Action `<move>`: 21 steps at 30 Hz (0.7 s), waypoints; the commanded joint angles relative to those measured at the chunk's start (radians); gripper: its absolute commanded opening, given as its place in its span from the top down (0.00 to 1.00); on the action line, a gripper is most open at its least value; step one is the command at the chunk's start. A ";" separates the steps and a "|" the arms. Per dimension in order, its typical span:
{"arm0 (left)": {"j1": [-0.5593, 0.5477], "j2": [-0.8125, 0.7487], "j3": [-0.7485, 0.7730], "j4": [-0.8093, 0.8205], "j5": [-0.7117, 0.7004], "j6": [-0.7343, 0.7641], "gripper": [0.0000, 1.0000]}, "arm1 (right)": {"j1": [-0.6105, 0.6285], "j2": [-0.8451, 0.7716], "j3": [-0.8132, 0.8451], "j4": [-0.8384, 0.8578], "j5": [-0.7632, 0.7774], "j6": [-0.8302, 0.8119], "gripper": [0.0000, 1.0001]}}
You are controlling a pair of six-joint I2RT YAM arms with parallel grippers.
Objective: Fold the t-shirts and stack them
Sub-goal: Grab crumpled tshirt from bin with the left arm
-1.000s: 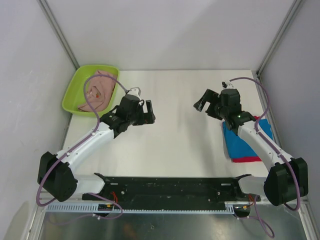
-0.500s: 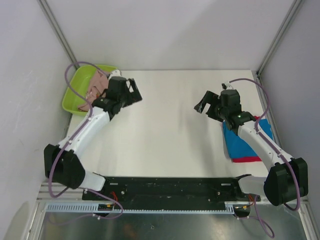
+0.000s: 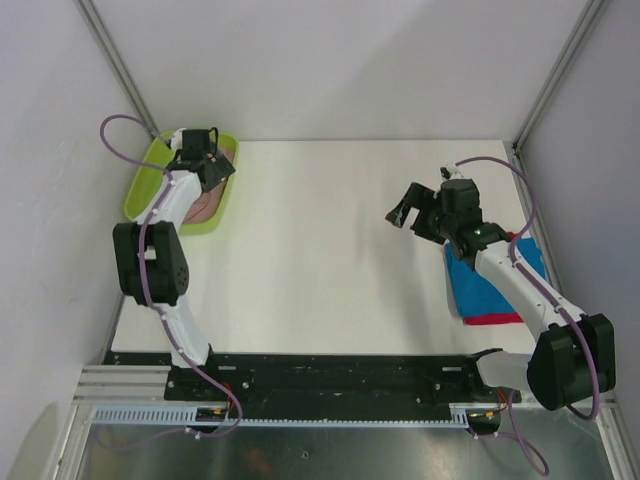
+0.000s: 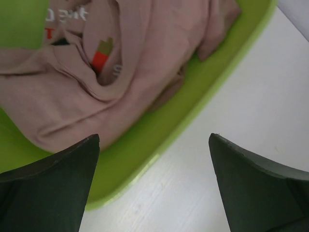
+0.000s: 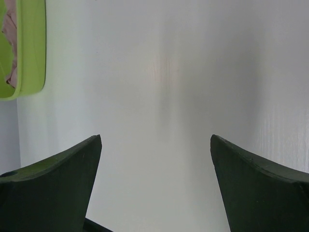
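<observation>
**Getting a clean grip on the pink shirt**

The left pincer (image 4: 153, 141) hangs wide open and empty over the tub (image 4: 212, 72) rim. The pink shirt (image 4: 72, 82) lies crumpled inside, off to one side of the jaws. A good grasp probably means shifting over the cloth, dropping onto a raised fold, and pinching fabric only, clear of the tub wall. The right pincer (image 3: 412, 208), equally wide and empty, hovers over the surface (image 3: 330, 250). The folded shirts (image 3: 465, 290), blue on red, lie under its arm.

Left wrist view: pink shirt (image 4: 63, 92) cut off at top & left edges; its white text (image 4: 67, 13), upper left, clipped, unreadable. Top view, right side: right arm (image 3: 512, 277) hides part of blue shirt (image 3: 462, 290); red shirt (image 3: 495, 320) shows 1 strip & 1 small patch only.
</observation>
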 commanded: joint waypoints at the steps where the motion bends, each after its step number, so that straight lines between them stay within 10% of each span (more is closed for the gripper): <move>1: 0.060 0.082 0.116 0.005 -0.034 -0.014 0.01 | -0.001 0.021 0.037 0.017 -0.031 -0.028 0.01; 15: 0.105 0.435 0.392 0.006 -0.091 -0.068 0.04 | 0.013 0.082 0.038 0.053 -0.081 -0.035 0.01; 21: 0.104 0.454 0.385 0.006 -0.137 -0.103 0.20 | 0.013 0.121 0.037 0.078 -0.108 -0.025 0.01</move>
